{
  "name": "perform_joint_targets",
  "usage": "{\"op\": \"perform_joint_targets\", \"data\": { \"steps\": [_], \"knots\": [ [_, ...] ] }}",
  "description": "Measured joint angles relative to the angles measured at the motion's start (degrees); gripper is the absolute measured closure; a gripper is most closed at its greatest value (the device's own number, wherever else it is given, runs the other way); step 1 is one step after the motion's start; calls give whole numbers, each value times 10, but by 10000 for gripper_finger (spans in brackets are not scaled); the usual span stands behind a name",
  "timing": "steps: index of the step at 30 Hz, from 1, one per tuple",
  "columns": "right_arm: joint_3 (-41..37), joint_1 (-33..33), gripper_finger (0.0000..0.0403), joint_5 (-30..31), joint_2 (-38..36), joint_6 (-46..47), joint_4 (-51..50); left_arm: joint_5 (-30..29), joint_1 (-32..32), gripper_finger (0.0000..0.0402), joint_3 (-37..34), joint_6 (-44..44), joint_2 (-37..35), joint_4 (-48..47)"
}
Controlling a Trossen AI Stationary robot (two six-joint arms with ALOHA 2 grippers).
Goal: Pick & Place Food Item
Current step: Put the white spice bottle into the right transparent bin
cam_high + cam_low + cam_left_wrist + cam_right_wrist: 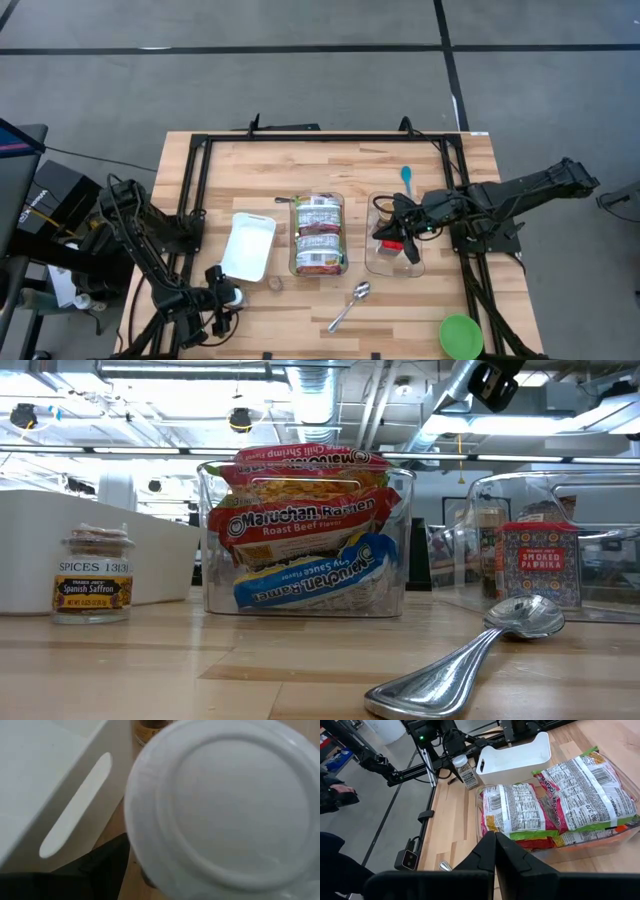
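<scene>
left gripper [226, 298] sits lower left of the high view w/ its fingers clamped wide on a white-capped jar [229, 293], standing just off the near corner of the white bin [249, 245]. left wrist view is nearly all white cap [225, 800], so i can't see how deep the fingers sit on it. risk 1: a shallow hold, and the jar tips or slips when i lift. risk 2: swinging it toward the white bin, i clip the wall or knock the small saffron jar [93, 574] near that bin. right gripper [400, 240], fingers together and holding nothing, hangs over the clear bin [395, 266] w/ the paprika tin [538, 563], right of centre; ramen bin [319, 235] is mid-frame, clear of my path.
</scene>
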Motion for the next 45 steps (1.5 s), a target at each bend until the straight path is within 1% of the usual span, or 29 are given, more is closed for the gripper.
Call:
{"op": "perform_joint_targets", "data": {
  "steps": [3, 10, 13, 15, 20, 22, 25, 31, 33, 35, 38, 40, 45],
  "knots": [
    [0, 0, 403, 0, 0, 0, 0, 0, 0, 131, 0, 0, 0, 0],
    [0, 0, 403, 0, 0, 0, 0, 0, 0, 194, 0, 0, 0, 5],
    [0, 0, 403, 0, 0, 0, 0, 0, 0, 207, 0, 0, 0, 5],
    [0, 0, 403, 0, 0, 0, 0, 0, 0, 206, 0, 0, 0, 8],
    [0, 0, 403, 0, 0, 0, 0, 1, 0, 184, 0, -1, 0, 17],
    [0, 0, 403, 0, 0, 0, 0, 1, 2, 189, 0, -1, 0, 21],
    [0, 0, 403, 0, 0, 0, 0, 11, 7, 207, 0, -1, 0, 26],
    [0, 0, 403, 0, 0, 0, 1, 22, 18, 206, 1, -1, -1, 33],
    [0, 2, 403, -3, 0, 1, 5, 24, 20, 196, 1, -1, -1, 33],
    [0, 8, 403, -7, 0, 21, 15, 25, 20, 190, 1, -1, -1, 34],
    [0, 13, 403, -11, 0, 63, 40, 25, 20, 198, 1, 0, -1, 35],
    [0, 13, 403, -12, 0, 66, 49, 25, 20, 207, 1, 0, -1, 36],
    [0, 12, 403, -13, 0, 66, 60, 26, 20, 207, 1, 0, -1, 39]
  ]
}}
